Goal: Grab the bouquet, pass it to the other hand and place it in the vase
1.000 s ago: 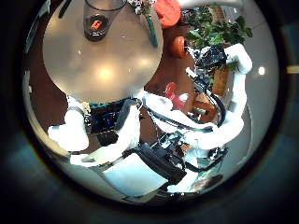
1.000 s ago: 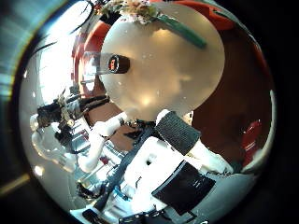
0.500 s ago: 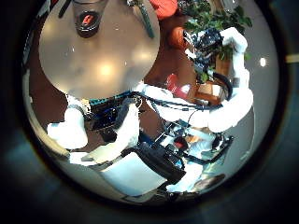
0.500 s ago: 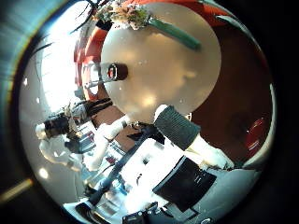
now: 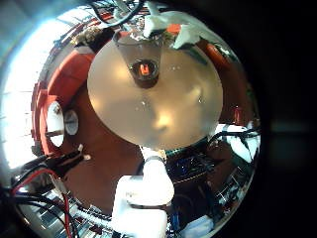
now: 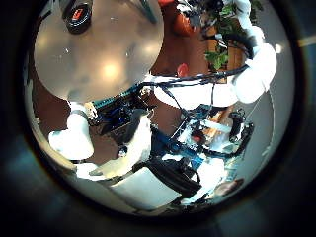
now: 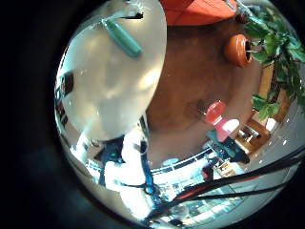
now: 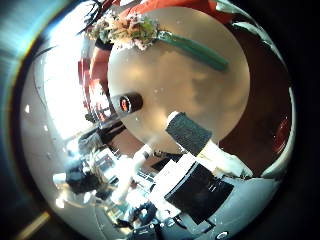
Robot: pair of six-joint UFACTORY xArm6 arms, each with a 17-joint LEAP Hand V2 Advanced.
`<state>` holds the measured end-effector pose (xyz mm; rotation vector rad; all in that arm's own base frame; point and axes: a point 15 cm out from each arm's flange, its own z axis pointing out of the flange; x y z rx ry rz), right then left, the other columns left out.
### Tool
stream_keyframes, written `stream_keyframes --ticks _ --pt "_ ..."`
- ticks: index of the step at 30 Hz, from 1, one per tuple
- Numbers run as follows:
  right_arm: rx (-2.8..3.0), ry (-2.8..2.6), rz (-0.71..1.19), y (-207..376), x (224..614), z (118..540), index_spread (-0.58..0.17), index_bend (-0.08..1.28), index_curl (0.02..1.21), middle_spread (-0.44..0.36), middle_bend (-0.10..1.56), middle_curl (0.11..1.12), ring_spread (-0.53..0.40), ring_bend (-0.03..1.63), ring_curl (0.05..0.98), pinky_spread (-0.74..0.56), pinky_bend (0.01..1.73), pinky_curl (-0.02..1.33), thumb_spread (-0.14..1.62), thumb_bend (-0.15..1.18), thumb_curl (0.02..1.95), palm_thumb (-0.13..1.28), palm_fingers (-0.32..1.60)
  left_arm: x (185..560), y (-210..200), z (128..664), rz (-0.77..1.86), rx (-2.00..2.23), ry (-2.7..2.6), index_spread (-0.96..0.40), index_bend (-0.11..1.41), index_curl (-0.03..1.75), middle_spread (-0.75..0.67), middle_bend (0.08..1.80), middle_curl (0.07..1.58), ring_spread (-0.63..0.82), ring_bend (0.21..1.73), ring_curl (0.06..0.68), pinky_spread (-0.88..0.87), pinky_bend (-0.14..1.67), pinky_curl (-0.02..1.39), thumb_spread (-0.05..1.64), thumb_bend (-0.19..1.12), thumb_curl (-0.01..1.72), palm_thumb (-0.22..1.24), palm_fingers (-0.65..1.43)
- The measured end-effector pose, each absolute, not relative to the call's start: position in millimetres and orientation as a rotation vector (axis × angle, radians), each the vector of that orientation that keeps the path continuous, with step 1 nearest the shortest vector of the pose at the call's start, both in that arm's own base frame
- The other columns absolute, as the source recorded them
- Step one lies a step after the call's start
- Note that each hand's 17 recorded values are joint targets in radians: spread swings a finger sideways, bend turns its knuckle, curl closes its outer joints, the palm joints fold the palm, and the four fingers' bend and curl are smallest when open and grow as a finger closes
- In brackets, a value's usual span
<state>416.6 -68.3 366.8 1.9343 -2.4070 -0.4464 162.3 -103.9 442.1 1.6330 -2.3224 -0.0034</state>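
Round table (image 8: 190, 95), bouquet (image 8: 150, 35) partly cut off

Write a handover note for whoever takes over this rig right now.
Left hand and right hand: both up over the table, neither touching the bouquet; whether they are open or shut is unclear.
The bouquet lies flat on the table near its edge. The vase stands on the table, apart from it.
Done: nothing.
Left: pick up the bouquet, pass it over, put it in the vase.

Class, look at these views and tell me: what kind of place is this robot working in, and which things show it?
Probably an indoor room set up like a home or lounge: a round table holding a bouquet and a dark vase, with potted plants standing on the brown floor nearby.
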Motion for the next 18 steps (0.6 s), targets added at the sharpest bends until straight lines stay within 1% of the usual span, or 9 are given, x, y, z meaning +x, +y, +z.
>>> stream_keyframes --ticks 3,7,10,14,18 --pt "1.901 -2.418 -0.499 -60 418 331 -0.151 0.17 0.28 -0.011 0.44 0.44 -0.122 0.90 0.279 0.07 0.72 0.16 1.13 -0.02 0.36 0.50 0.36 162 -106 440 0.045 1.629 -2.333 0.07 0.18 0.35 0.38 0.20 0.35 0.54 0.53 0.162 0.51 0.19 0.29 1.12 -0.02 0.32 0.32 0.16" --pt "1.848 -2.449 -0.514 -63 434 298 -0.141 0.19 0.30 0.006 0.43 0.44 -0.105 0.88 0.279 0.08 0.75 0.16 1.12 -0.02 0.37 0.52 0.31 168 -101 446 0.059 1.653 -2.335 0.07 0.18 0.35 0.38 0.20 0.36 0.54 0.52 0.165 0.51 0.19 0.29 1.12 -0.02 0.32 0.31 0.16" --pt "1.813 -2.436 -0.549 -59 437 281 -0.131 0.19 0.32 0.031 0.41 0.43 -0.074 0.84 0.275 0.11 0.76 0.16 1.12 -0.02 0.38 0.54 0.26 168 -101 445 0.049 1.640 -2.344 0.07 0.18 0.35 0.38 0.20 0.36 0.54 0.52 0.167 0.51 0.19 0.29 1.12 -0.02 0.32 0.31 0.16" --pt "1.750 -2.445 -0.585 -65 439 262 -0.123 0.18 0.33 0.057 0.39 0.43 -0.049 0.82 0.269 0.13 0.77 0.15 1.11 -0.02 0.38 0.55 0.24 170 -92 442 0.031 1.656 -2.334 0.07 0.18 0.35 0.38 0.20 0.36 0.54 0.52 0.169 0.51 0.19 0.29 1.12 -0.02 0.33 0.32 0.16" --pt "1.720 -2.473 -0.578 -74 452 240 -0.120 0.18 0.34 0.073 0.38 0.43 -0.031 0.80 0.266 0.15 0.76 0.15 1.10 -0.02 0.39 0.57 0.23 171 -90 441 0.030 1.655 -2.332 0.07 0.18 0.35 0.38 0.20 0.36 0.54 0.52 0.172 0.51 0.19 0.29 1.11 -0.02 0.33 0.32 0.16"
